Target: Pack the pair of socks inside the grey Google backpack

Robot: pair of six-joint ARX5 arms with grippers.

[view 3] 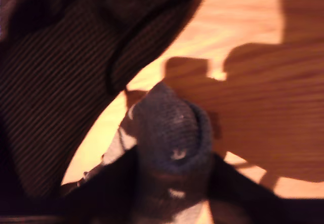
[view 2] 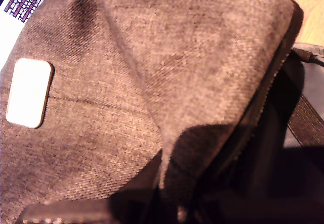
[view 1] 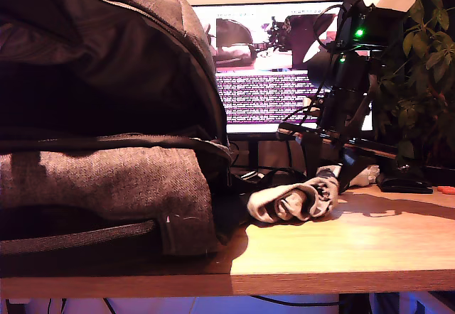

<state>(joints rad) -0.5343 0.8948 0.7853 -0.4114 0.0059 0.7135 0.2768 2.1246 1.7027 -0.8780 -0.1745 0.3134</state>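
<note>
The pair of socks [view 1: 295, 200] lies on the desk [view 1: 341, 246], just beside the grey Google backpack [view 1: 106, 179], at the exterior view's right of it. My second gripper [view 3: 172, 183] has its jaws closed on the bundle's grey end (apparently; the wrist view is dim). My first gripper's jaws are out of sight over the white logo patch [view 2: 29, 92]. Lift clear of the zip edge before moving into the opening.
</note>
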